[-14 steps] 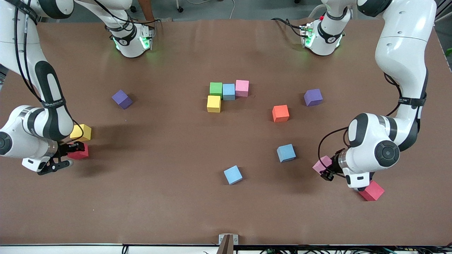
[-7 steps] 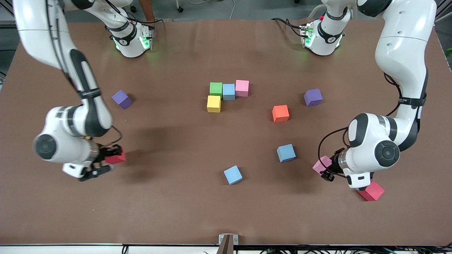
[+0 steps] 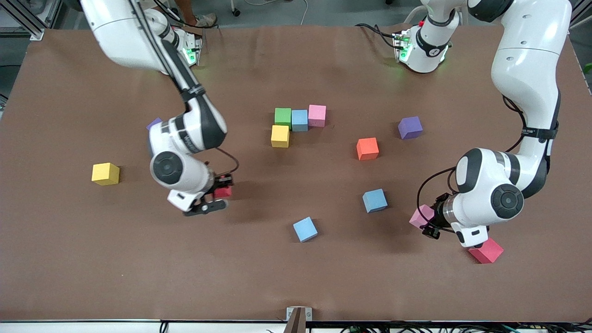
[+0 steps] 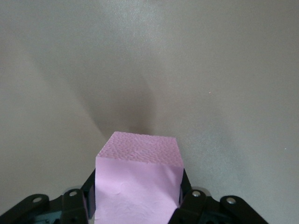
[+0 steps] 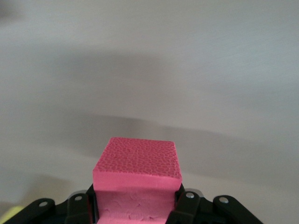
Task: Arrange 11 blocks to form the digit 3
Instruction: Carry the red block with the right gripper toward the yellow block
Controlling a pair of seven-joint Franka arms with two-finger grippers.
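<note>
The right hand (image 3: pixel 221 194) is clamped on a red block (image 5: pixel 136 179) and hangs over bare tabletop (image 3: pixel 259 268), between the lone yellow block (image 3: pixel 105 174) and the started figure. The left hand (image 3: pixel 429 224) grips a pink block (image 4: pixel 138 184) low over the tabletop at its own end, beside a second red block (image 3: pixel 485 251); this arm looks to be waiting.

The step in hand is carrying the red block to the digit 3 (image 3: pixel 296 123), which so far is a green, blue and pink bar with a yellow cube nearer the front camera, touching the green one. Next, the red cube must likely be lowered flush against the yellow one without nudging it, then released. Purple, orange and blue blocks lie scattered.
</note>
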